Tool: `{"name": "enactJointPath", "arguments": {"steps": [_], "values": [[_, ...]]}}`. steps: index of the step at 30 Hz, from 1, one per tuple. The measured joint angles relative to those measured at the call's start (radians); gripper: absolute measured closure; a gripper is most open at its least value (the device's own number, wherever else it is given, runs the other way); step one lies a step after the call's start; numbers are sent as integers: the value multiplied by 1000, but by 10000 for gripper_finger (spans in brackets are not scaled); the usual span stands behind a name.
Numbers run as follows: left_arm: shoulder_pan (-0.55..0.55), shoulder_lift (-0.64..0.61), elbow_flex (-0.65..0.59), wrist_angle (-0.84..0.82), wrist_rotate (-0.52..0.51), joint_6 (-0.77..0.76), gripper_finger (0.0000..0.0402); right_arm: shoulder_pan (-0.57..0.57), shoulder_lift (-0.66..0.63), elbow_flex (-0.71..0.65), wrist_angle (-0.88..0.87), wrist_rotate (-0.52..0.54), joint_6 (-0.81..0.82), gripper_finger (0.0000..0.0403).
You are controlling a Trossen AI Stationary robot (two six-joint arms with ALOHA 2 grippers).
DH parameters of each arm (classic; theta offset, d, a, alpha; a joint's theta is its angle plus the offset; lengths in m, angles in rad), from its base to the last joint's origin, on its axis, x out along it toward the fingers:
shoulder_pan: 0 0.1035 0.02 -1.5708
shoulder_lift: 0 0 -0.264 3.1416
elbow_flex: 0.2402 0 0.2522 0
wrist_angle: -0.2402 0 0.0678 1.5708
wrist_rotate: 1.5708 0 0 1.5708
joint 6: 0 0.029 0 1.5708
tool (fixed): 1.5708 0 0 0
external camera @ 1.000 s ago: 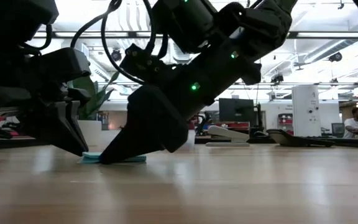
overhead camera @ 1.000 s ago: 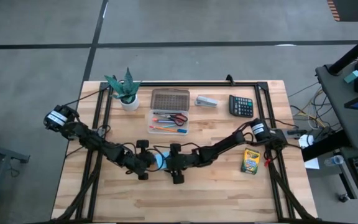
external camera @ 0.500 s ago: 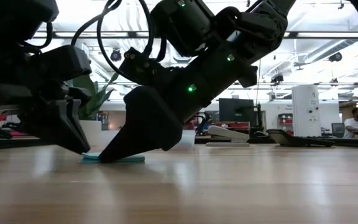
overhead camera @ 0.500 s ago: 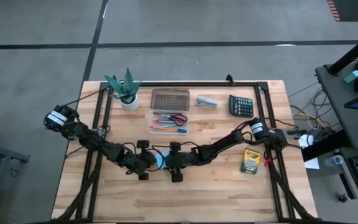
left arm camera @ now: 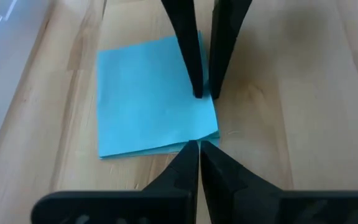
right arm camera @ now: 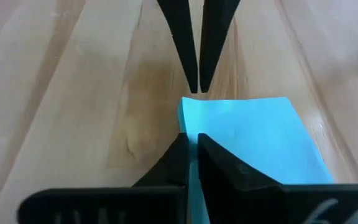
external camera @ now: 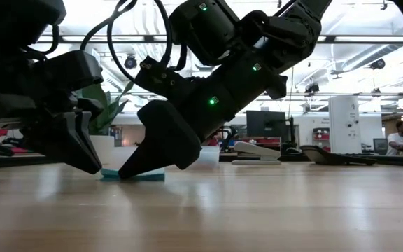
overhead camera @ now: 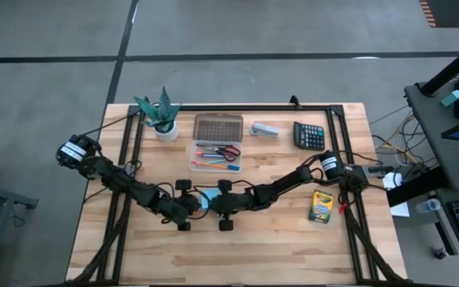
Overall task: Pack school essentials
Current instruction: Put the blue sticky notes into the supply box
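The wooden surface [overhead camera: 237, 247] fills the centre of the high view. At its upper middle sits a clear case [overhead camera: 216, 155] holding scissors [overhead camera: 229, 151] and pens [overhead camera: 205, 164]. The crayon box [overhead camera: 320, 206] lies at centre right. The blue notepad [overhead camera: 205, 204] lies flat at lower centre, between the two claws. The left claw [left arm camera: 199, 147] is pinched nearly shut, tips at the notepad's edge. The right claw [right arm camera: 192, 142] is likewise almost closed, fingers over the adjacent edge; whether either grips it cannot be told.
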Motion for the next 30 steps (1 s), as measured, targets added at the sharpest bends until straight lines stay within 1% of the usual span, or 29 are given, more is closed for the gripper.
{"name": "enactJointPath", "arguments": {"steps": [6, 13, 16, 20, 22, 25, 30], "values": [[0, 0, 0, 0, 0, 0, 402, 2, -13, -1, -1, -4, 10, 394], [-1, -30, 0, -7, 5, 2, 402, 9, -73, -18, -48, -6, 12, 394], [-1, -50, 0, -10, 5, 19, 402, 9, -105, -19, -93, -4, 9, 394], [-1, -83, 0, -11, 5, 56, 402, 10, -134, -19, -138, 51, -11, 395], [-1, -102, 0, -19, -2, 76, 402, 10, -145, -19, -151, 59, -17, 395], [-2, -139, 0, -64, -48, 99, 402, 10, -172, -19, -170, 81, -34, 395], [-2, -226, -5, -133, -223, 131, 402, 10, -227, -19, -215, 155, -67, 395]]}}
